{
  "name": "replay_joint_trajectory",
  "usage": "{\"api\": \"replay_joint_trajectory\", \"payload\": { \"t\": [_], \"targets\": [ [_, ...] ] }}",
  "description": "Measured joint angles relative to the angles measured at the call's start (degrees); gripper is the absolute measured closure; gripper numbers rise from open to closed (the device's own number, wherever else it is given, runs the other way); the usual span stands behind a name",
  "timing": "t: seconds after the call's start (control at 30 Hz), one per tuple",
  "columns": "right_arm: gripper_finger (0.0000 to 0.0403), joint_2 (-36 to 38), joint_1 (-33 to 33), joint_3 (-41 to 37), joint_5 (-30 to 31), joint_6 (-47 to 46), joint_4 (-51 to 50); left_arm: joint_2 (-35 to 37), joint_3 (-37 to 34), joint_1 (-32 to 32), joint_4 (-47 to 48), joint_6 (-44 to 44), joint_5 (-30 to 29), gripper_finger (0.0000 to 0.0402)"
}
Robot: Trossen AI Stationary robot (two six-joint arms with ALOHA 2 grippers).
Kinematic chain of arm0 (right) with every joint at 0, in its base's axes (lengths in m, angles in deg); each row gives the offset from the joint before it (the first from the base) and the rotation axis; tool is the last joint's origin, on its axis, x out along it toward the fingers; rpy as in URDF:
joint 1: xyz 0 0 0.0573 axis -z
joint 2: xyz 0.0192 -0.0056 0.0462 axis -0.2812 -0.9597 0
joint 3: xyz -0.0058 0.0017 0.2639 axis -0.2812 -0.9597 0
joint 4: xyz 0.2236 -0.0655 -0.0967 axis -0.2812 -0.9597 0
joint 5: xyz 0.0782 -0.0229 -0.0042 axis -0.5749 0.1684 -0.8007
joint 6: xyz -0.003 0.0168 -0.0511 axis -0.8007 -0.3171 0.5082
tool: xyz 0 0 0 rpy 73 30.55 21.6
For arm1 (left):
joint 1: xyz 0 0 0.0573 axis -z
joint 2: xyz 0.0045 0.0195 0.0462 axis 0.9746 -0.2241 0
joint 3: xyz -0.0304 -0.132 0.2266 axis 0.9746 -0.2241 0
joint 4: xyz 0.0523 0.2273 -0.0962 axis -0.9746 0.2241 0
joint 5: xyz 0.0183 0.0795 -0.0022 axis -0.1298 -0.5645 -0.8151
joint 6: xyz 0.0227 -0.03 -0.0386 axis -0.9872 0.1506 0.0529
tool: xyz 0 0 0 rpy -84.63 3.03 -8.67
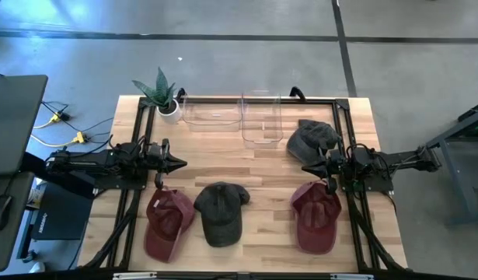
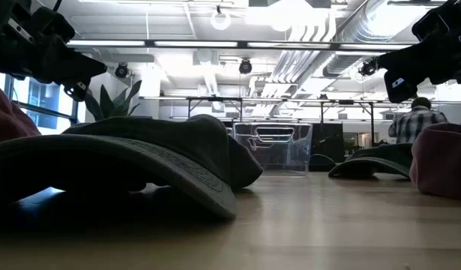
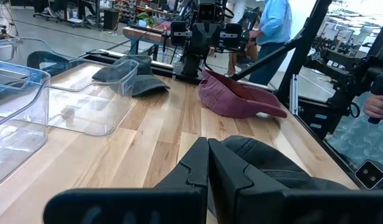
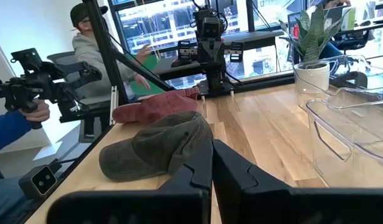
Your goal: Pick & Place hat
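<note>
Several caps lie on the wooden table, the grey ones with their underside on the wood, the red ones upside down. A red cap (image 1: pixel 167 222) lies near left, a dark grey-green cap (image 1: pixel 221 211) near middle, a second red cap (image 1: pixel 315 216) near right, and a grey cap (image 1: pixel 311 138) at far right. My left gripper (image 1: pixel 180 162) hovers shut at the left side, level, pointing toward the table's middle, above and beyond the left red cap. My right gripper (image 1: pixel 307 167) hovers shut at the right side, facing it, between the grey cap and the right red cap. Neither holds anything.
Two clear plastic bins (image 1: pixel 211 113) (image 1: pixel 261 120) stand along the far edge, beside a potted plant (image 1: pixel 162 95) at the far left corner. Bare wood lies between the grippers. A black frame runs around the table. People show beyond the table in the wrist views.
</note>
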Motion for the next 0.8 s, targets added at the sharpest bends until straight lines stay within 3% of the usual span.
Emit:
{"api": "replay_joint_trajectory", "payload": {
  "t": [0.23, 0.33, 0.43, 0.57, 0.8],
  "targets": [
    [0.0402, 0.0, 0.0, 0.02, 0.4, -0.18, 0.02, 0.0, 0.0, 0.0, 0.0, 0.0, -0.02, 0.0401],
    [0.0401, 0.0, 0.0, 0.01, 5.24, -2.1, 1.93, 0.0, 0.0, 0.0, 0.0, 0.0, -0.02, 0.0401],
    [0.0402, -0.04, 0.02, 0.02, 11.14, -5.64, 9.41, 0.0, 0.0, 0.0, 0.0, 0.0, -0.02, 0.0401],
    [0.0402, -1.4, -0.93, 0.06, 11.63, -5.78, 20.07, 0.02, 0.0, 0.0, 0.0, 0.0, -0.04, 0.0401],
    [0.0402, -16.51, -6.87, 5.16, 16.01, -4.25, 28.74, 0.02, 0.0, 0.0, -0.07, 0.0, -0.09, 0.0401]
  ]
}}
